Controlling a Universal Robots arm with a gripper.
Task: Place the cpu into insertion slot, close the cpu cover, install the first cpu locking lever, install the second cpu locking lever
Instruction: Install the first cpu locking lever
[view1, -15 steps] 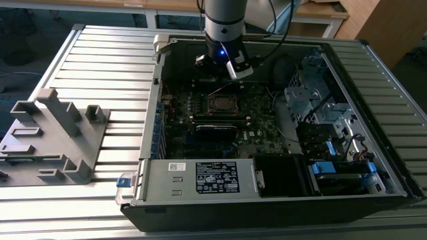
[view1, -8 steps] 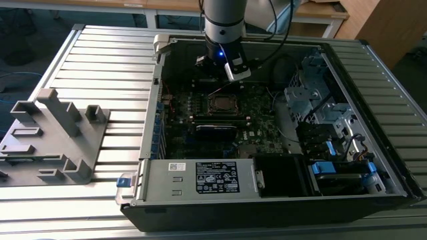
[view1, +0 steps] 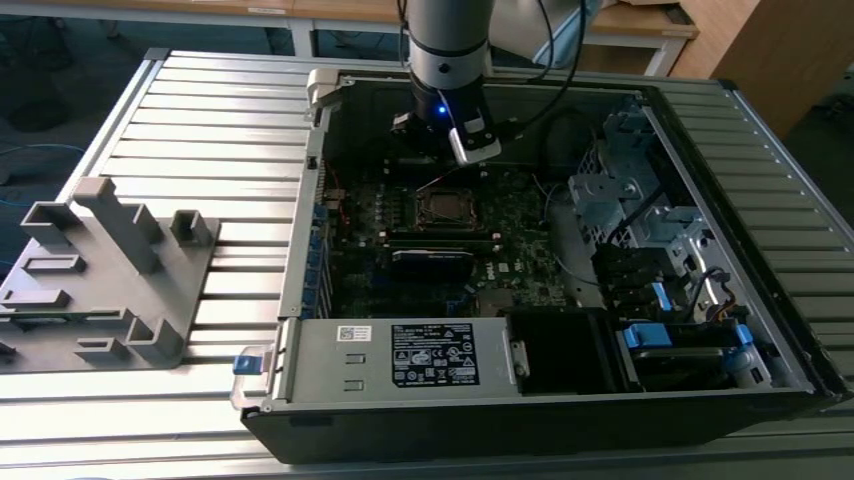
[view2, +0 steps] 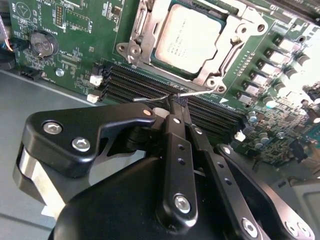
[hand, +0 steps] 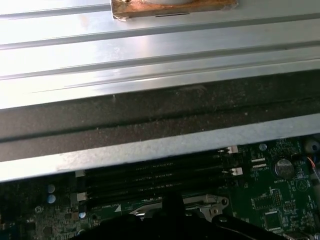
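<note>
cpu is seated in the insertion slot with the cpu cover folded down over it; levers are judged unlatched, gripper fingers being pressed together at a thin wire lever just beside the slot, grip unconfirmed.

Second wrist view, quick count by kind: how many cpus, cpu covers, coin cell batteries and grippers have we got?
cpu: 1
cpu cover: 1
coin cell battery: 1
gripper: 1
Total: 4
</note>
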